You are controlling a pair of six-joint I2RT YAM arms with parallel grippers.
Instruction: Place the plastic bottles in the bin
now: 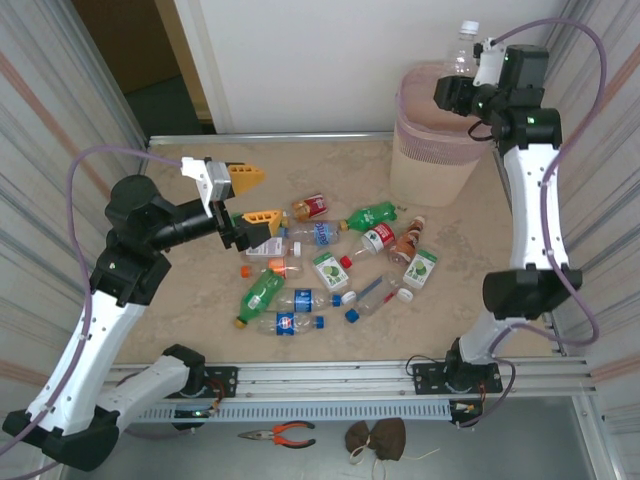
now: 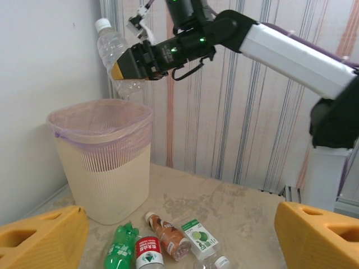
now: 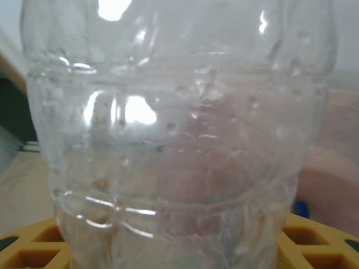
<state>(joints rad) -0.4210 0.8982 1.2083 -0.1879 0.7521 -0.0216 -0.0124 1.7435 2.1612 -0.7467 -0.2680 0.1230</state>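
Observation:
My right gripper (image 1: 457, 93) is shut on a clear plastic bottle (image 1: 462, 52) with a white cap, held upright over the pale pink bin (image 1: 428, 150) at the back right. From the left wrist, that bottle (image 2: 115, 53) hangs above the bin's lined rim (image 2: 101, 115). Close up, its clear body (image 3: 179, 140) sits between the yellow fingers (image 3: 317, 235). Several other plastic bottles (image 1: 325, 265) lie scattered mid-table, green, clear and brownish. My left gripper (image 1: 255, 197) hovers open over their left edge, nothing between its yellow fingers (image 2: 42, 238).
Orange-handled pliers (image 1: 282, 433) and a brown cloth lump (image 1: 376, 437) lie in front of the base rail. Striped curtain walls close in both sides. A dark doorway (image 1: 150, 60) opens at the back left. Bare table shows between the bottles and the bin.

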